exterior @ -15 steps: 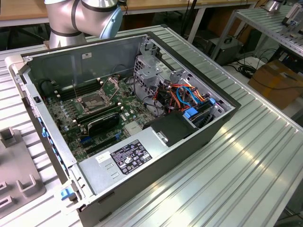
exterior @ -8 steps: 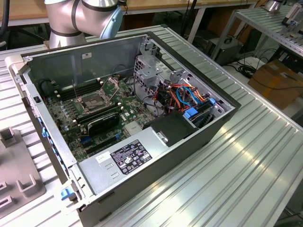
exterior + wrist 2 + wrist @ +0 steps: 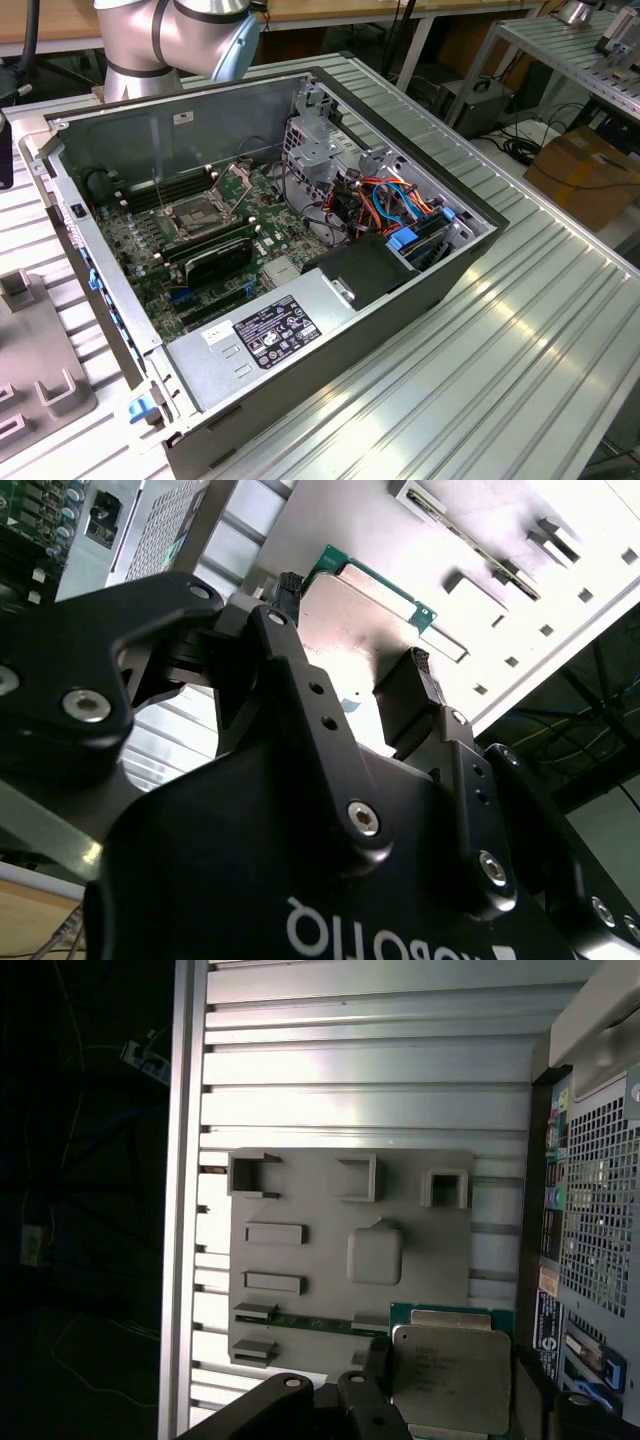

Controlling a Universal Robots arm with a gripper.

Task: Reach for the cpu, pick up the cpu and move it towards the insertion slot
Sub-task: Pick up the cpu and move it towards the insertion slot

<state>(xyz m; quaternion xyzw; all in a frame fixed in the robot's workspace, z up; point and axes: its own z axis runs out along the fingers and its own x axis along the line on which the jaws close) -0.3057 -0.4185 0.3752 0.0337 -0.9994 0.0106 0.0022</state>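
The cpu (image 3: pixel 450 1375), a thin silver square with a green rim, sits between my two black fingers in both wrist views. My gripper (image 3: pixel 352 630) is shut on it, one finger (image 3: pixel 287 588) on each of two opposite edges. It hangs above the edge of a grey fixture plate (image 3: pixel 300 1190), close beside the case's perforated outer wall (image 3: pixel 600 1220). The insertion slot (image 3: pixel 205 215) lies on the motherboard inside the open computer case, its silver bracket (image 3: pixel 236 180) hinged up and its centre dark.
The open case (image 3: pixel 400 300) lies on a ribbed aluminium table (image 3: pixel 520 360), with a labelled grey power supply (image 3: pixel 270 335), a black card (image 3: pixel 215 262) and a drive cage with cables (image 3: pixel 400 205) inside. The arm's base (image 3: pixel 170 40) stands behind the case.
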